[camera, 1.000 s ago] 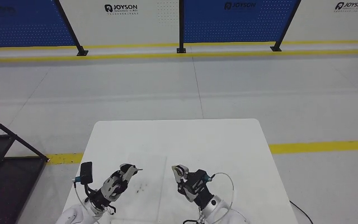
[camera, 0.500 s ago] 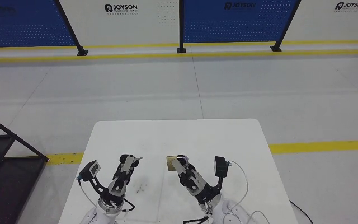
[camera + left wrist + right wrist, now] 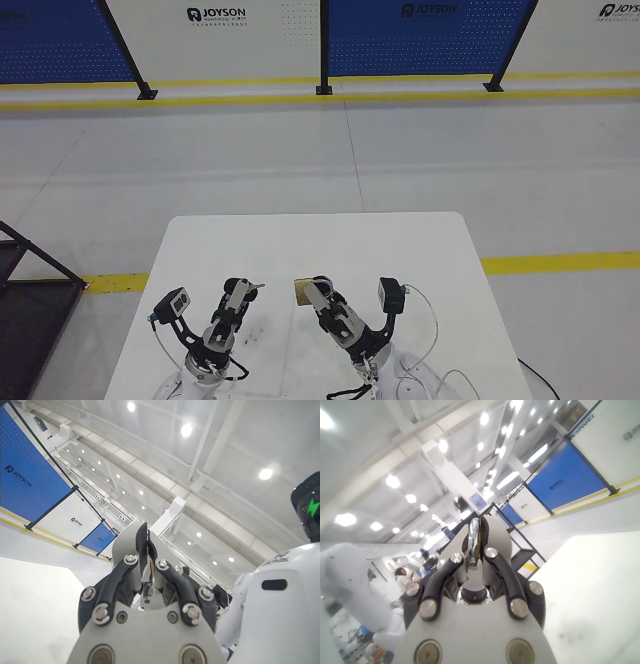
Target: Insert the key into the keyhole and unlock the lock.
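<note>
The left hand (image 3: 147, 540) and right hand (image 3: 480, 526) match: pale grey fingers lined with black ribbed pads (image 3: 141, 540), and black curved links pinned by silver screws (image 3: 132, 558) to a grey base plate with two brass-coloured discs. Each wrist carries a black camera box (image 3: 175, 301) with a thin white cable (image 3: 435, 318). The torso shell (image 3: 275, 612) is glossy white with a dark oval slot. The black head (image 3: 308, 510) shows a green lightning bolt.

key (image 3: 151, 563) mostly hid betw. left claw (image 3: 147, 530) pads | lock (image 3: 473, 540) body hid in right claw (image 3: 477, 522)

Left tool (image 3: 243, 291), right tool (image 3: 313, 296): both clamped, pointing upward.
</note>
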You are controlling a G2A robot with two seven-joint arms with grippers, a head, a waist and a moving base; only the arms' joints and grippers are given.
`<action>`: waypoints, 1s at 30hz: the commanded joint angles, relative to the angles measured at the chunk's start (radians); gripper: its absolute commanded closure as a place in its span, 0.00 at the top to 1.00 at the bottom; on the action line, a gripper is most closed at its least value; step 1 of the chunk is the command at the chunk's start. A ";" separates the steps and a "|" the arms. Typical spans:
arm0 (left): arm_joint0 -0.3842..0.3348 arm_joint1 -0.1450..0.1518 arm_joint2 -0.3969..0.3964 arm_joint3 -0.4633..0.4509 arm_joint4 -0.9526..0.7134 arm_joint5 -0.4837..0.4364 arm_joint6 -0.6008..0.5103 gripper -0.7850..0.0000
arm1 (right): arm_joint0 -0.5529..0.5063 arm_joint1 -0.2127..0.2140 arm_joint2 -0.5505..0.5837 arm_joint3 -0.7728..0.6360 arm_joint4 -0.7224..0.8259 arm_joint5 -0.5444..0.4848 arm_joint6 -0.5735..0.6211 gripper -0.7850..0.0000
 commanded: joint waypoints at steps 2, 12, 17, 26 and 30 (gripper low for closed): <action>-0.001 -0.001 0.010 -0.006 -0.005 0.011 -0.008 0.00 | 0.003 -0.001 -0.001 -0.007 0.009 0.020 0.014 0.00; 0.019 -0.021 0.056 -0.018 0.070 0.015 0.020 0.00 | -0.002 -0.016 -0.015 0.003 -0.094 0.089 -0.087 0.00; 0.022 -0.027 0.066 -0.012 0.079 0.013 0.027 0.00 | 0.008 -0.025 -0.038 0.021 -0.117 0.091 -0.109 0.00; 0.015 -0.039 0.086 0.001 0.083 0.014 0.036 0.00 | 0.006 -0.033 -0.053 0.035 -0.148 0.084 -0.137 0.00; 0.012 -0.042 0.084 0.001 0.075 0.017 0.040 0.00 | 0.000 -0.034 -0.051 0.035 -0.158 0.077 -0.149 0.00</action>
